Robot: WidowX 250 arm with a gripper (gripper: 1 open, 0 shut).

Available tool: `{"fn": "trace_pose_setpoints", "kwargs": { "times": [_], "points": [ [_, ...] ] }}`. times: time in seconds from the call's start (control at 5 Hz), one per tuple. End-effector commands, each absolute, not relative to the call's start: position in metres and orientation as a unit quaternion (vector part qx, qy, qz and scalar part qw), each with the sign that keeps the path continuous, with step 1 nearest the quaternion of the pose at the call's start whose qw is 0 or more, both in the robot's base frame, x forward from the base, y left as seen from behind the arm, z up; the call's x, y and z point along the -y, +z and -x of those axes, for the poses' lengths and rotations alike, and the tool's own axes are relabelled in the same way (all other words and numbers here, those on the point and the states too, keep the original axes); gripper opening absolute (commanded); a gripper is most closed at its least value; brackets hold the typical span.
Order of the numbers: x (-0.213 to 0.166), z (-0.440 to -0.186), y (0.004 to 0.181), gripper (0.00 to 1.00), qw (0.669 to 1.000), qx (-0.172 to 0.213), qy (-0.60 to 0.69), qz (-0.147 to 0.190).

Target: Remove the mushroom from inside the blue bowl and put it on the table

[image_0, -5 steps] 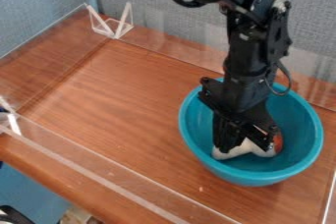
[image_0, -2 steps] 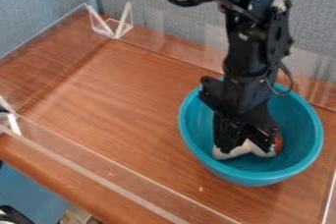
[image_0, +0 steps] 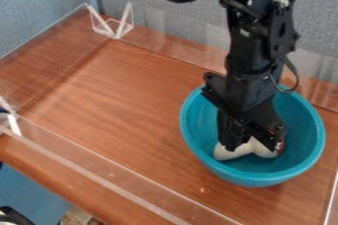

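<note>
Since the earlier frame, our black arm had shifted slightly over the bowl, its upper part leaning a little more to the left of the picture, while the blue bowl (image_0: 199, 142) had stayed where it was on the surface (image_0: 113, 111). We had the pincer (image_0: 242, 142) pointing down inside the bowl, drawn closed as far as it went, with its tip at the mushroom (image_0: 246, 149). We could not tell whether it had hold of the mushroom or only touched it, since the dark fingers hid part of the contact. The mushroom lay low inside the bowl, toward the near side, its pale stem showing below the pincer and a bit of its orange-brown cap showing to the right of the picture. We saw the bowl standing upright on the reddish-brown surface, toward the right of the view. Well apart from it, at the far left edge of the surface, we had a white angular frame (image_0: 111, 23) in sight. Behind the surface, we saw a grey textured panel (image_0: 158, 17), and a clear low wall (image_0: 126, 182) ran along the near side.
</note>
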State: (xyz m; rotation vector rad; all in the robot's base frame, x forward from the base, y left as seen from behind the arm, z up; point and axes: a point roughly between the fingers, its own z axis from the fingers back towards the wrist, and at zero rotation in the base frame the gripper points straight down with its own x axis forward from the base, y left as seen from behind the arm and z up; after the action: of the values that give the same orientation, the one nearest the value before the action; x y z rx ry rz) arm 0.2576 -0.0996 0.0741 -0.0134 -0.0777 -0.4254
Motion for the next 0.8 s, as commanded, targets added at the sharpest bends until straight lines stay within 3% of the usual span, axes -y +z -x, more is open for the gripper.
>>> {"fn": "trace_pose_setpoints", "kwargs": {
  "times": [0.0, 0.2, 0.4, 0.6],
  "points": [
    [0.102, -0.261, 0.094, 0.00, 0.973, 0.072, -0.217, 0.008],
    [0.102, -0.261, 0.101, 0.00, 0.973, 0.077, -0.219, 0.007],
    [0.103, -0.262, 0.106, 1.00, 0.970, 0.080, -0.230, 0.005],
    [0.107, -0.263, 0.103, 1.00, 0.968, 0.080, -0.239, 0.006]
  ]
}}
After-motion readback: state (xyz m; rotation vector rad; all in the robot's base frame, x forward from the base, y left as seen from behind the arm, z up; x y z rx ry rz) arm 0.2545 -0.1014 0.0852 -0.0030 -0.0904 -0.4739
